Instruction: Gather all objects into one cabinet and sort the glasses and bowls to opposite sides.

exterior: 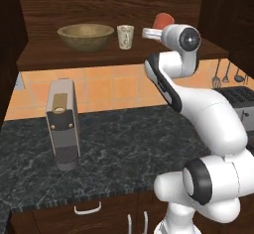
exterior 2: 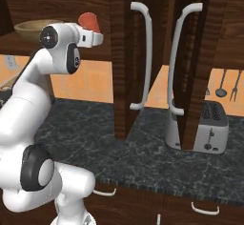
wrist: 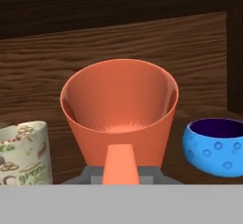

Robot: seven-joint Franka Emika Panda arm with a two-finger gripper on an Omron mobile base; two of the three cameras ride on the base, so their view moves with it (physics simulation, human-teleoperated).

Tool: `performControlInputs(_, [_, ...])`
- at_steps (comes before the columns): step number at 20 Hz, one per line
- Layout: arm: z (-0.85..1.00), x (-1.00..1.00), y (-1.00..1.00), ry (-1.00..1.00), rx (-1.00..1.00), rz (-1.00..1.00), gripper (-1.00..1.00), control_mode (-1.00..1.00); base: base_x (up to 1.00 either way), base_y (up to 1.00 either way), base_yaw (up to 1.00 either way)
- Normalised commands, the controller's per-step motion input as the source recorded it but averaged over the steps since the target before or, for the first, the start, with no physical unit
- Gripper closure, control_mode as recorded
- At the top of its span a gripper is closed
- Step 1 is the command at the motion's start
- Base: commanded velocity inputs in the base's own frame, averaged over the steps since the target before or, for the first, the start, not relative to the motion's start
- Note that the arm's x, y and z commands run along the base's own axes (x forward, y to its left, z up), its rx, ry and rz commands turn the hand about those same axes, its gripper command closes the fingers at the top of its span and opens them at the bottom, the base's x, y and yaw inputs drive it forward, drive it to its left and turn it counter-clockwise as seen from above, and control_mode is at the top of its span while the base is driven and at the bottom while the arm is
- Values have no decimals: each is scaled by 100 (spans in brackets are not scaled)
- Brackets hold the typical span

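Observation:
My gripper is shut on the red-orange cup, whose open mouth faces the hand camera. I hold it inside the dark wood cabinet, just above the shelf. The red-orange cup pokes up behind the white hand, right of the cream cup. The wide tan-gold bowl stands at the shelf's left. In the hand view the cream cup is close on the left and the small blue bowl on the right. From the right side the red-orange cup shows above the hand, with the bowl behind.
A grey coffee machine stands on the dark stone counter. The cabinet doors hang open with long curved handles. A toaster sits behind the right door. Utensils hang on the orange tiled wall.

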Motion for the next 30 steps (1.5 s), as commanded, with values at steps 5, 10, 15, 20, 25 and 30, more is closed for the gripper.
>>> performControlInputs(5, [43, -5, 0, 3, -3, 0, 100, -100, 0, 0, 0])
performControlInputs(10, [-22, -28, 0, 8, -16, 0, 100, -100, 0, 0, 0])
performControlInputs(15, [-22, -17, 0, 6, -15, 0, 100, -100, 0, 0, 0])
performControlInputs(20, [17, 11, 0, 6, 5, 1, 100, -100, 0, 0, 0])
performControlInputs(25, [0, 1, -5, 31, 20, 0, 100, -100, 0, 0, 0])
performControlInputs(30, [0, 17, -1, 17, 3, 0, 100, -100, 0, 0, 0])
